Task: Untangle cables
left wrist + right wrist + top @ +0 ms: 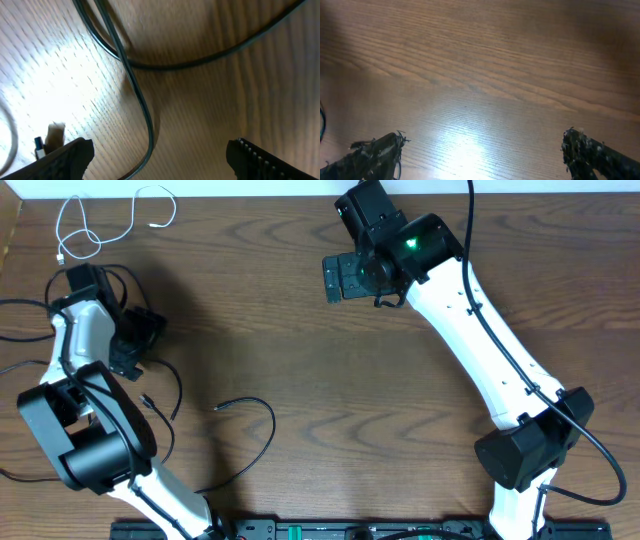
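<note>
A thin white cable point(100, 225) lies in loose loops at the far left corner of the table. Thin black cables point(160, 395) curl around my left arm, and one loop point(262, 430) ends in a small plug point(220, 407). My left gripper point(135, 340) hangs low over them. In the left wrist view it point(160, 162) is open, and a black cable point(142, 105) runs down between the fingers without touching either. A second black cable point(210, 57) arcs across above. My right gripper point(340, 277) point(482, 152) is open over bare wood, far from the cables.
Thicker black cords point(15, 305) leave the left edge near my left arm. A black cable's end plug point(55, 132) shows beside my left finger point(70, 160). A dark rail point(330, 530) runs along the front edge. The right arm point(480, 330) crosses the right half.
</note>
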### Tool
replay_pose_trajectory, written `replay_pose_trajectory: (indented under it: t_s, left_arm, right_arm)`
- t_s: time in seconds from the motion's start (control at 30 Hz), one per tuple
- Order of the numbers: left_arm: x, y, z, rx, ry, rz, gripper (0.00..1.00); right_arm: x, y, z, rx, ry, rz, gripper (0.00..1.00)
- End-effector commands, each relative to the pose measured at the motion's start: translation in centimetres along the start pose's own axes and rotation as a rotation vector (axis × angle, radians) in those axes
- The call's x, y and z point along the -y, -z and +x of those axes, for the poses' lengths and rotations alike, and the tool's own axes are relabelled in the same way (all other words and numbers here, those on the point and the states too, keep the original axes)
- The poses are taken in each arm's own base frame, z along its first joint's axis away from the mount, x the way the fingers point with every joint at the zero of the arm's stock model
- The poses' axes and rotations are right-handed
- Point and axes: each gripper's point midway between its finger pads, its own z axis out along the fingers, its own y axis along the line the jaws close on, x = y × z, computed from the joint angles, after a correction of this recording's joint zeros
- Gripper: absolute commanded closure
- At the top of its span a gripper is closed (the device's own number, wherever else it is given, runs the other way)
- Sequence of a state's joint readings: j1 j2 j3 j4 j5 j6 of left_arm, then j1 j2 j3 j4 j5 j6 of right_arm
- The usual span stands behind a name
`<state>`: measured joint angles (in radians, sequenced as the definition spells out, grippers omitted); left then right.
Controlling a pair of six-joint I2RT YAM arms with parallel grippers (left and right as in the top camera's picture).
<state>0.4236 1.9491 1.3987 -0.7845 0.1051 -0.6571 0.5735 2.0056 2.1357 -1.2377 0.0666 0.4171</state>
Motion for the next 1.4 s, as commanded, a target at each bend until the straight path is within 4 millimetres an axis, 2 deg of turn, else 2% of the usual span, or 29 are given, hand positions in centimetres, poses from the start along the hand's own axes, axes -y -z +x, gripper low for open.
replay_pose_trajectory:
  t_s: [0.0,0.07,0.13,0.17,0.43,0.7,0.77,0.83,0.93,1.1,1.23,1.37]
  left_arm:
    - [0.7,-1.4,1.1,-0.008,-0.016,-0.022,0.12]
    - [1.3,-2.1,1.3,0.003,-0.036,-0.018,0.14]
    - [1.8,-2.8,1.5,0.005,-0.05,-0.014,0.22]
    - [2.0,-3.2,1.8,0.0,-0.058,-0.017,0.29]
    - [0.5,-3.5,0.7,0.063,-0.061,-0.103,0.3]
    - [0.5,-3.7,0.9,0.056,-0.061,-0.101,0.31]
    - [0.1,-3.7,1.4,0.037,-0.061,-0.115,0.37]
    - [-0.2,-3.7,1.6,0.026,-0.062,-0.125,0.38]
    - [-0.6,-3.8,2.0,0.014,-0.062,-0.138,0.47]
    - [-1.0,-4.4,2.4,0.0,-0.061,-0.152,0.5]
    - [-1.2,-4.9,2.5,-0.009,-0.062,-0.161,0.65]
    - [-1.1,-5.3,2.6,-0.011,-0.007,-0.159,0.74]
  right_arm:
    - [0.2,-0.5,0.2,-0.013,-0.026,0.008,0.01]
    - [0.2,-0.5,0.3,-0.017,-0.026,0.01,0.01]
    - [0.3,-0.5,0.5,-0.026,-0.024,0.014,0.01]
    - [0.3,-0.5,0.7,-0.033,-0.022,0.017,0.01]
    - [0.4,-0.5,1.0,-0.042,-0.02,0.021,0.01]
    - [0.4,-0.5,0.9,-0.038,-0.02,0.019,0.01]
    - [0.4,-0.5,0.9,-0.039,-0.02,0.02,0.01]
    - [0.4,-0.5,0.9,-0.039,-0.02,0.02,0.01]
    - [0.4,-0.5,0.9,-0.039,-0.02,0.02,0.01]
    - [0.4,-0.5,0.9,-0.039,-0.02,0.02,0.01]
    - [0.4,-0.5,0.9,-0.039,-0.02,0.02,0.01]
    - [0.4,-0.5,0.9,-0.039,-0.02,0.02,0.01]
